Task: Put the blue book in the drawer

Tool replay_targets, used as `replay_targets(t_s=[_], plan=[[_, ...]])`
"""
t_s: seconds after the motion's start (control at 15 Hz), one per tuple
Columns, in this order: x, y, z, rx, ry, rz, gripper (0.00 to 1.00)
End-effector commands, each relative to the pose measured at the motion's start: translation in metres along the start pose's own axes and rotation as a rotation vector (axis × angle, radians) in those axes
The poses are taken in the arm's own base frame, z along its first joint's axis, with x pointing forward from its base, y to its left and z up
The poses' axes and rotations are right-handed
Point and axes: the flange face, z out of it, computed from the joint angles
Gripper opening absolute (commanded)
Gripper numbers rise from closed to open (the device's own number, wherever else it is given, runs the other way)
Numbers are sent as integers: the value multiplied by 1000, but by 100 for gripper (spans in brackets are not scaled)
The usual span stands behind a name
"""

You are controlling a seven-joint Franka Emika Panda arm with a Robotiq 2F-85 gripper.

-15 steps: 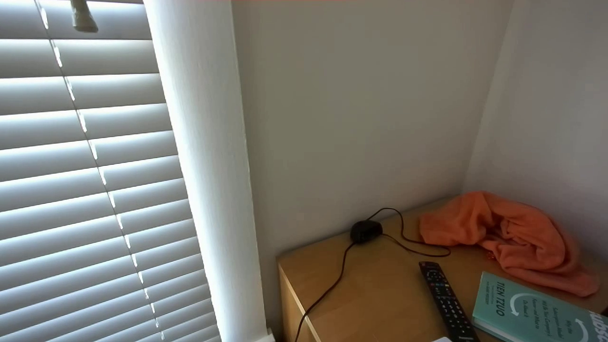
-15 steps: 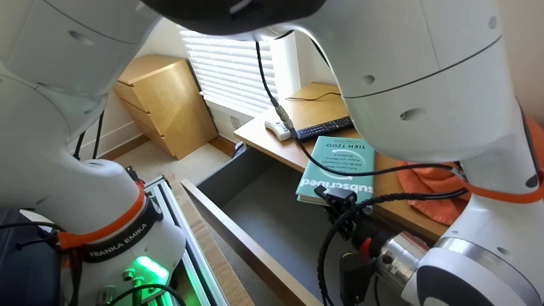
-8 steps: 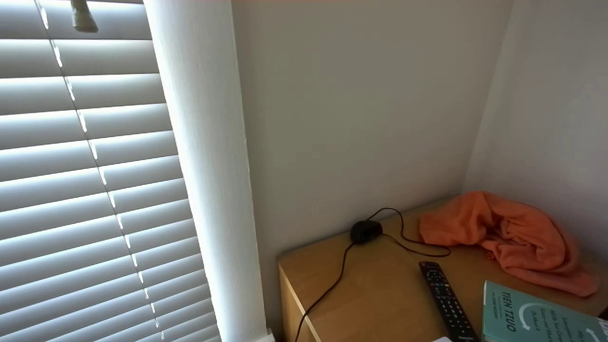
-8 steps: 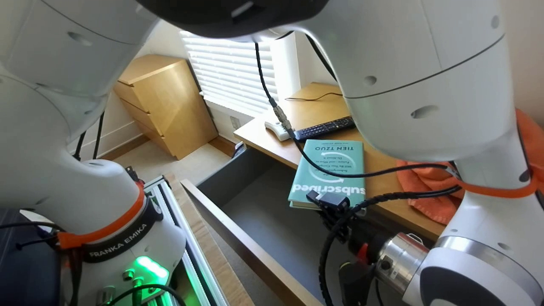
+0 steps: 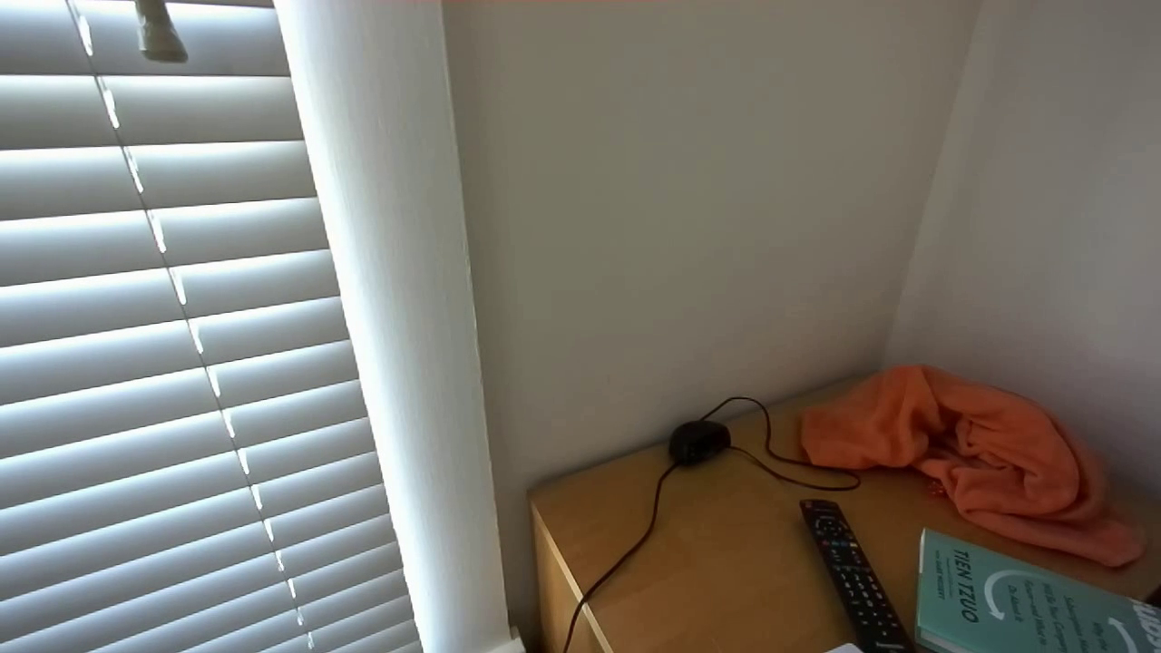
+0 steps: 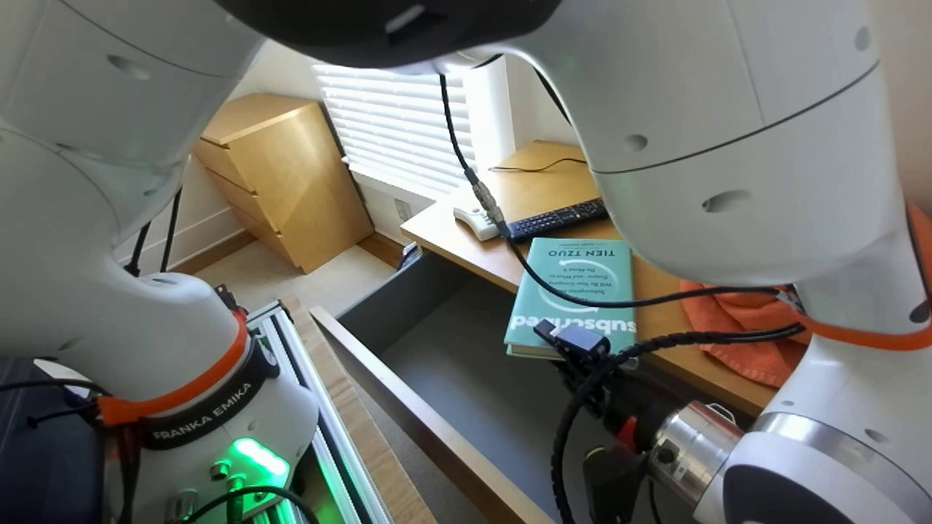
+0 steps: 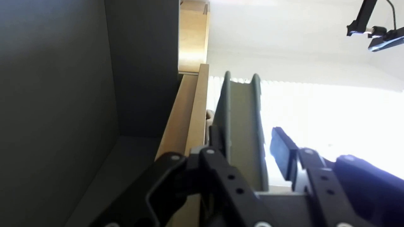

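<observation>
The hand (image 7: 249, 145) is spread wider than the book (image 7: 243, 119) is thick, one finger above it and one below. In the wrist view the upper finger stands clear of the cover; the lower lies against or just beside the underside, which of these cannot be determined. No firm hold is found. The hand's sideways turn appears deliberate, letting it straddle a flat object.

The book, teal rather than plain blue, has its near edge between the fingers. In an exterior view that edge juts past the lip of the desk (image 6: 557, 187), presumably so that a finger can pass under. Whether the far end rests fully on the desk cannot be confirmed.

Beneath the hand the drawer (image 6: 466, 371) is pulled out, evidently to receive the book; placement is not yet done.

Beyond the book from the hand lies the remote (image 6: 557, 220), just beside the cover and liable to be nudged if the book is pushed forward. The cloth (image 5: 980, 462) lies past the book, off to one side of the hand, with no apparent part in the task.

The next move calls for a firm pinch; drawn out this loosely, the book could tip and drop.
</observation>
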Motion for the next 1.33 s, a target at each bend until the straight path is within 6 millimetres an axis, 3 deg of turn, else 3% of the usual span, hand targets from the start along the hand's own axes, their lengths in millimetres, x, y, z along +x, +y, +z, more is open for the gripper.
replay_targets(t_s=[0.0, 0.2, 0.47, 0.87, 1.27], plan=[[-1, -2, -6, 21, 76, 7, 77], [3, -2, -6, 23, 128, 16, 99], [9, 0, -2, 31, 204, 51, 100], [8, 10, 4, 41, 207, 121, 49], [2, 20, -1, 88, 181, 153, 5]])
